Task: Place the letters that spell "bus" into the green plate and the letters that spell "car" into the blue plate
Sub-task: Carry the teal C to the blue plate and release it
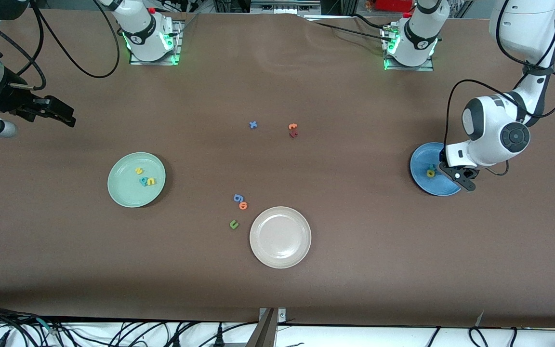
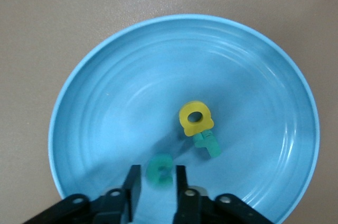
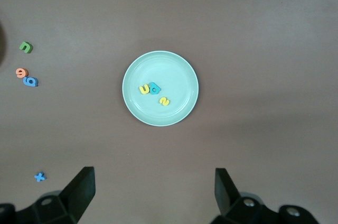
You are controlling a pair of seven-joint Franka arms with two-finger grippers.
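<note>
Front view: the green plate [image 1: 136, 179] lies toward the right arm's end of the table, with the yellow s [image 1: 138, 170], teal b [image 1: 143, 181] and yellow u [image 1: 151, 181] on it. The blue plate [image 1: 432, 168] sits well in from the table edges, toward the left arm's end, partly covered by the left gripper [image 1: 456, 174], which hangs low over it; a yellow a [image 1: 430, 172] shows on the plate. The right gripper [image 1: 58, 114] waits in the air over the table edge at its own end. A beige plate [image 1: 280, 236] lies mid-table, nearer the camera, with a green u [image 1: 233, 224], orange letter [image 1: 243, 206] and blue g [image 1: 238, 198] beside it; a blue x [image 1: 253, 125] and an orange and dark red pair [image 1: 293, 130] lie farther up.

Left wrist view: the left gripper's fingers [image 2: 132, 188] stand a little apart around the teal c [image 2: 159, 170], which looks blurred (possibly just let go, or only loosely pinched; I cannot tell which). The yellow a and teal r [image 2: 207, 143] lie touching near the plate's middle.

Right wrist view: the right gripper [image 3: 153, 192] is spread wide and holds nothing; the green plate and its three letters lie below.

Judging from this, "bus" is done, and "car" is all but done: only the c's release and the arm's retreat seem left
</note>
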